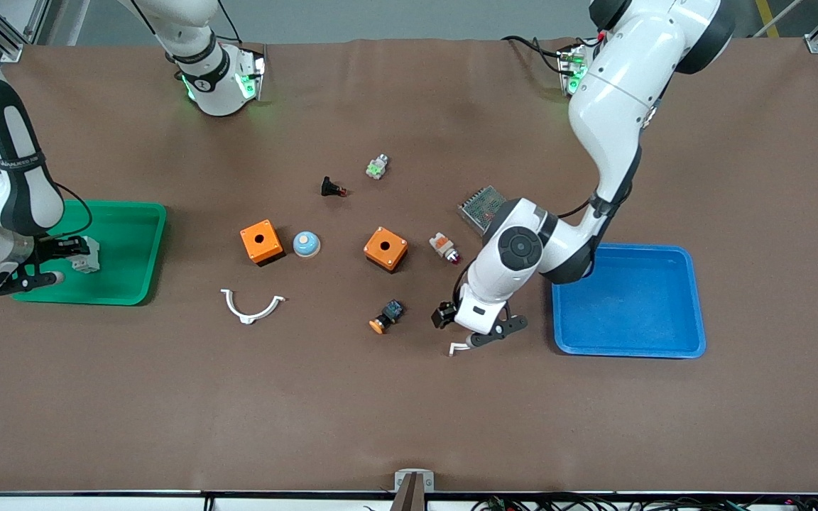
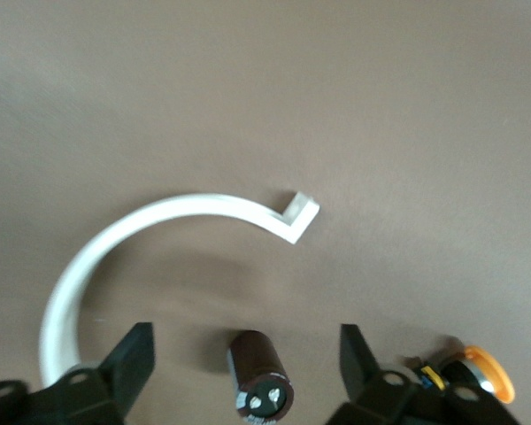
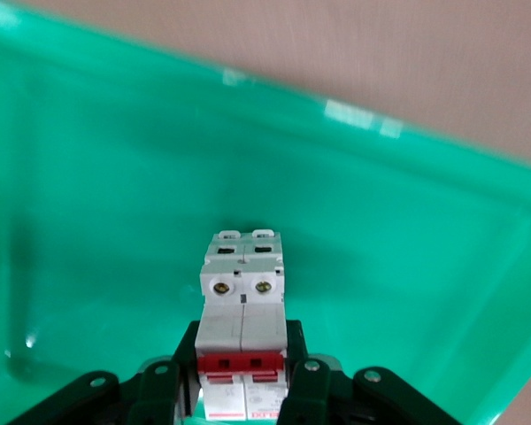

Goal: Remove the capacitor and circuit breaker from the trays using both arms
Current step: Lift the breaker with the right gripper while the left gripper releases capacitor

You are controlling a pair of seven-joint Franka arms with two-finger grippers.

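Here the right gripper (image 3: 239,390) has its jaws clamped on the breaker (image 3: 242,332), which sits in the green tray (image 1: 132,248) at the right arm's end of the worktop (image 1: 409,411). The left gripper (image 2: 248,367) hangs low with jaws spread wide and holding nothing; the capacitor (image 2: 261,385) lies between them on the worktop, apart from both fingers. A white curved clip (image 2: 142,239) lies just beside it, the blue tray (image 1: 629,348) near.
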